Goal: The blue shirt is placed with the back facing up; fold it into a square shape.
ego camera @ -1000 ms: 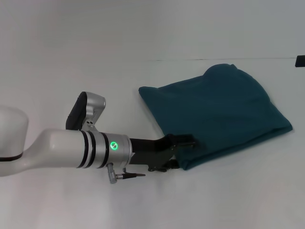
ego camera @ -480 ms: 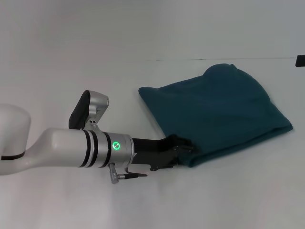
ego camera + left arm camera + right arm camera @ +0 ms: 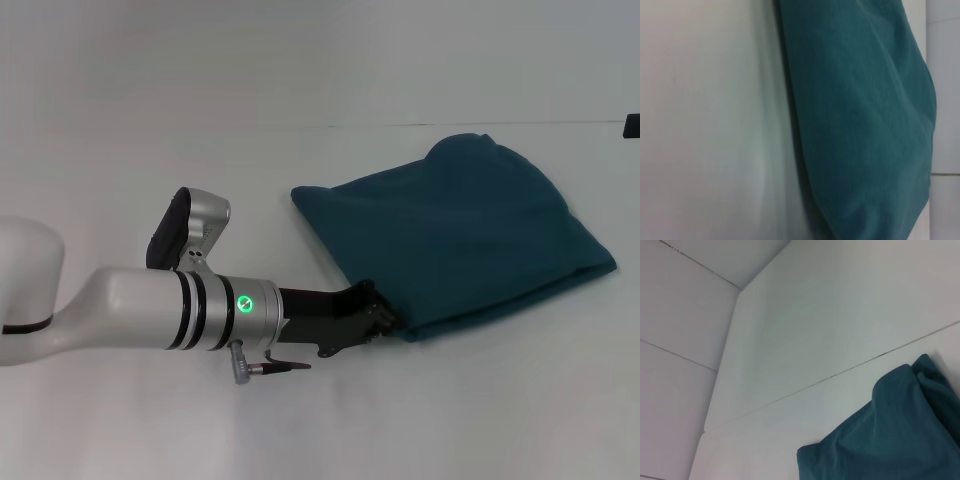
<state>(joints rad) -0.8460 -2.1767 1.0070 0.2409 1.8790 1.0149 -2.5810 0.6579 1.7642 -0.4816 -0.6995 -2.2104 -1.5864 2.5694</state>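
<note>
A: Where is the left gripper [image 3: 385, 322] now?

B: At the near corner of the shirt [image 3: 450, 240], right against the cloth. A second ago its tips lay over the hem, with cloth bunched around them; now they sit at the edge and the corner lies flatter, nudged slightly away from the arm.

A: Pinching or spread?

B: Pinching closed, though it is hard to see. The black tips are dark against dark cloth, and the left wrist view shows only the shirt's folded edge and bare worktop [image 3: 705, 125] beside it.

A: So what does that mean for the fold?

B: My guess is the gripper is just taking hold of the corner. The shirt lies beyond the gripper as a compact bundle, several layers thick, roughly four-sided but skewed, with a rounded hump at the far edge. It looks close to done, though not neatly square.

A: And the right gripper?

B: Out of sight. Its wrist camera sees the shirt's far corner from a distance.
</note>
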